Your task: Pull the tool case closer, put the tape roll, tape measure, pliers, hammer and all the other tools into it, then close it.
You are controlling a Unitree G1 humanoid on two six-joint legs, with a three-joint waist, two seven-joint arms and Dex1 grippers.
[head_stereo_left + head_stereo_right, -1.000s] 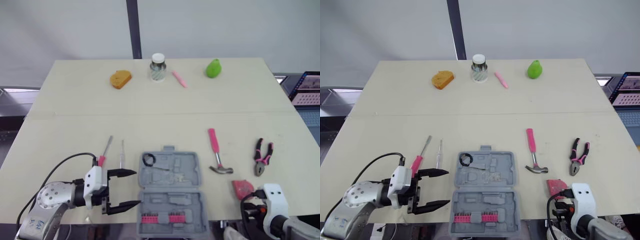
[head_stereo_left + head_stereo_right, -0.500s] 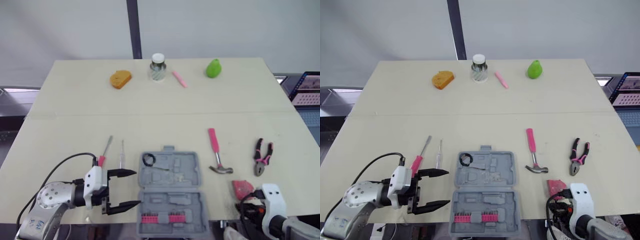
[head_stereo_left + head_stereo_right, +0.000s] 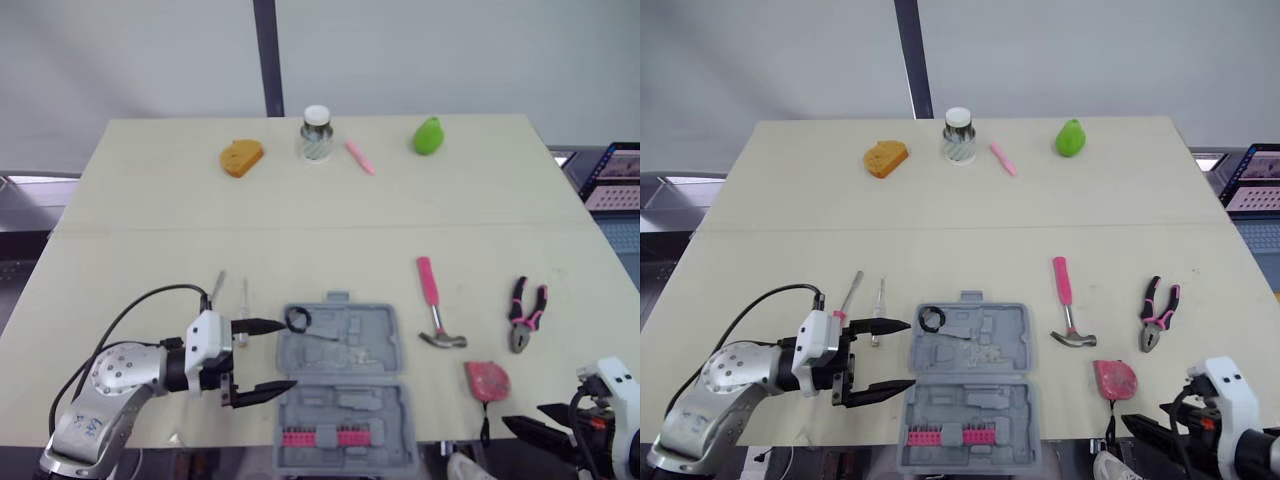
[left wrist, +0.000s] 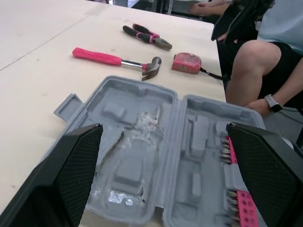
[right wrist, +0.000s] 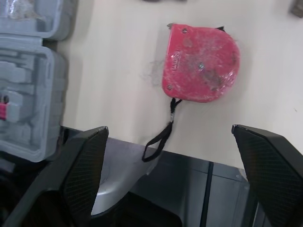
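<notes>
Half hidden behind the left gripper (image 3: 289, 354): two screwdrivers (image 3: 853, 290) just left of the tool case (image 3: 345, 385), handles covered. Hard to judge the right gripper (image 5: 169, 127) from the head; the right wrist view gives its fingers wide apart, framing the red tape measure (image 5: 201, 64) right of the case.

Grey case open and flat, moulded recesses, pink bits (image 3: 320, 437) in the near half, black tape roll (image 3: 296, 320) in its far-left corner. Left fingers spread at the case's left edge.

From the left wrist: a person's knee (image 4: 251, 66) beyond the case. From the head: hammer (image 3: 432, 300) and pliers (image 3: 525, 312) right of the case.
</notes>
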